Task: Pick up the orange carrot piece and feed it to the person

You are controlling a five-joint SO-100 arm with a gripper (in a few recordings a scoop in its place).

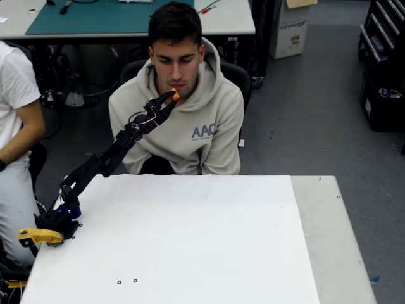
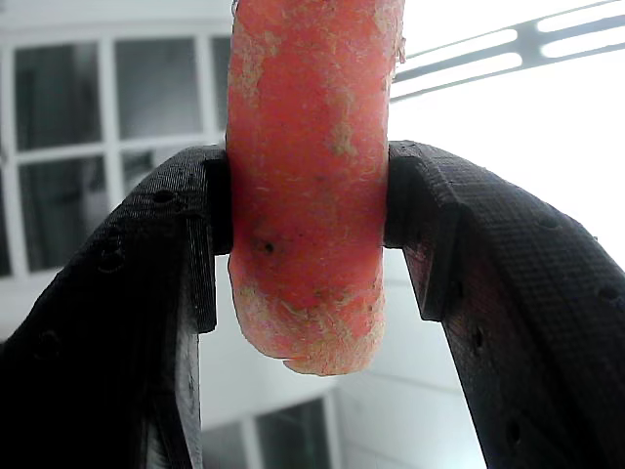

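- One gripper (image 2: 308, 244), its two black fingers (image 2: 146, 293) clamped on either side of the single orange carrot piece (image 2: 308, 186); the piece's top is cut off by the wrist view's edge.
- In the overhead view the gripper (image 1: 169, 98) holds the carrot piece (image 1: 175, 96) raised just below the mouth of the person (image 1: 183, 120) in the beige hoodie.
- A second person (image 1: 16, 120) in white is cut off at the left edge.
- One white table (image 1: 190, 240).

One carrot (image 1: 175, 95) in one gripper (image 1: 171, 97). Two people behind table (image 1: 209, 253): one in hoodie (image 1: 190, 120), one in white tee (image 1: 16, 126), at its left end.
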